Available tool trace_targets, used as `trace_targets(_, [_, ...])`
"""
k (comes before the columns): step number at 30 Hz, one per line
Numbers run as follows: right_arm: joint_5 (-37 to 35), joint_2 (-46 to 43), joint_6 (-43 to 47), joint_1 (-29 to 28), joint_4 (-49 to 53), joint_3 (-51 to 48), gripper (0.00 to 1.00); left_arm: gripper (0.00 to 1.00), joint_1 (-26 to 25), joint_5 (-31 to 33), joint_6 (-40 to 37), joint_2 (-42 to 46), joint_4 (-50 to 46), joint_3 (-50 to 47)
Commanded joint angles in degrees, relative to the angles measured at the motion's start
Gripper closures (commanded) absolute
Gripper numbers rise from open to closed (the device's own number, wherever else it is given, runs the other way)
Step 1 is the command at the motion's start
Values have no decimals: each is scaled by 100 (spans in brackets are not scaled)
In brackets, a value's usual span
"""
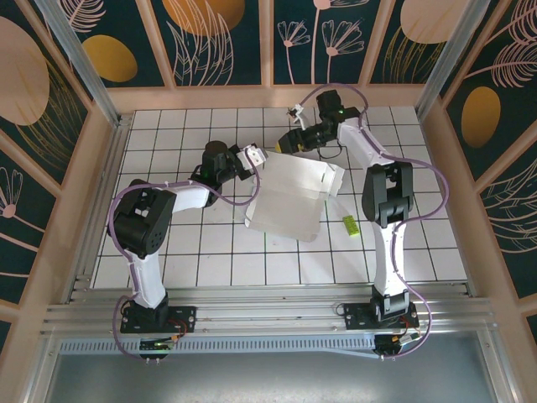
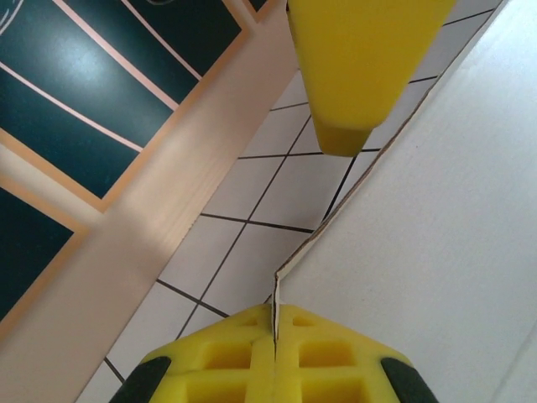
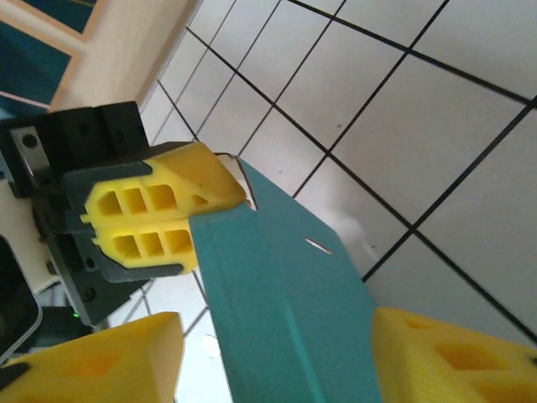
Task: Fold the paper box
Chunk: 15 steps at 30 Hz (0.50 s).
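Top view, left gripper (image 1: 254,157): closed on the far left corner of the paper box (image 1: 289,201).
Top view, paper box: white side up, half folded, on the tiled table (image 1: 168,252); it spreads to the right of the left gripper and toward the arm bases.
Top view, right gripper (image 1: 288,141): just to the right of the left gripper and a little farther back, at the same far edge of the card.
Top view, yellow-green piece (image 1: 351,225): flat on the tiles, well to the right of the left gripper and nearer to the bases, apart from the box.
Left wrist view, left gripper (image 2: 274,332): the yellow pads are pressed together with the thin card edge between them.
Left wrist view, paper box (image 2: 436,252): a white face that rises to the right of the left gripper.
Left wrist view, yellow finger (image 2: 357,67): above the left gripper, near the card edge; I cannot tell whether they touch.
Right wrist view, left gripper (image 3: 197,214): it pinches the card corner.
Right wrist view, paper box (image 3: 277,277): the blue side shows, running from the left gripper down toward the camera.
Right wrist view, right gripper (image 3: 277,353): the fingers stand wide apart with the card between them, not clamped.
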<state>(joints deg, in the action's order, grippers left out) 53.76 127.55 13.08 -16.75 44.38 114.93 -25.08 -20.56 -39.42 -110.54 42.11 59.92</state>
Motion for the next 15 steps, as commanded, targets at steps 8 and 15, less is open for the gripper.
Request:
trace_targets(8, [583, -596, -579, 180, -965, -1400, 34, 100, -58, -136, -198, -217, 613, 73])
trace_targets(15, [906, -1151, -1215, 475, -1831, -2120, 29, 100, -58, -111, -323, -277, 606, 99])
